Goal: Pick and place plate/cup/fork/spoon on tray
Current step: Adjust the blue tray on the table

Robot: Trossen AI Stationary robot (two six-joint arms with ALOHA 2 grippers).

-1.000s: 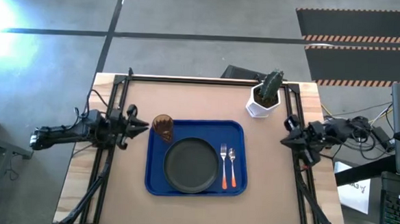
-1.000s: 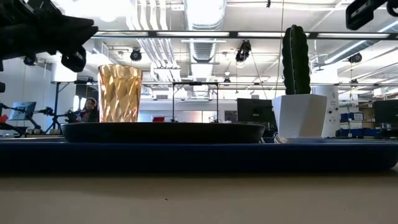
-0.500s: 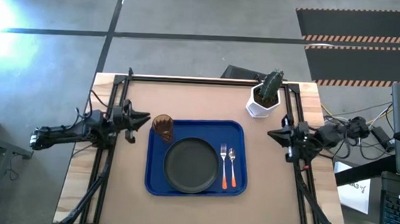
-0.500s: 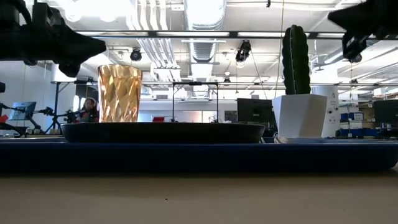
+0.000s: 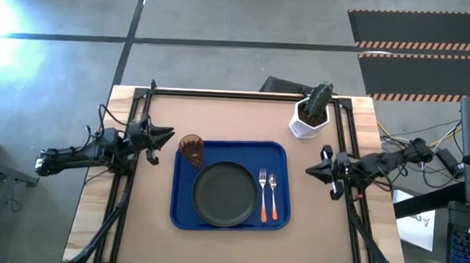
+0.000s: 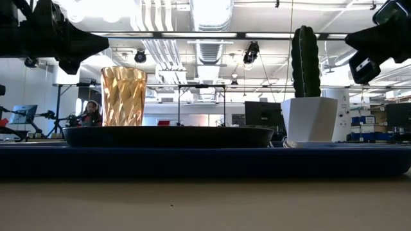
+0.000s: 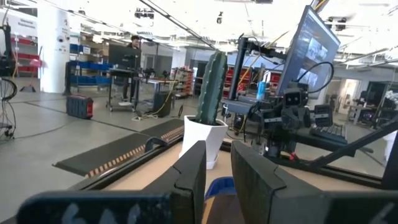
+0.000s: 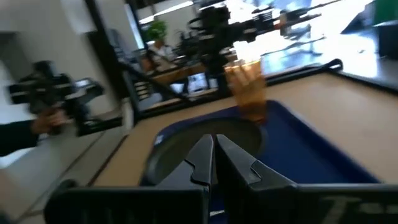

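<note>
Four things sit on the blue tray (image 5: 181,213): the black plate (image 5: 224,194) in the middle, the amber cup (image 5: 191,148) at its far left corner, and the fork (image 5: 262,196) and spoon (image 5: 273,195) side by side to the right. Only the high view shows the cutlery; the low view hides it behind the tray's edge. The left claw (image 5: 167,134), fingers narrowly apart and empty, hangs beside the cup. The right claw (image 5: 313,173), closed and empty, hangs right of the tray near the cactus pot (image 5: 305,123) on the table (image 5: 236,115).

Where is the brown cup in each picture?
High view: the cup stands in the blue tray's far left corner.
Low view: left of centre, behind the plate.
Left wrist view: not in it.
Right wrist view: upper middle, on the tray.
Shared landmark: the blue tray.
</note>
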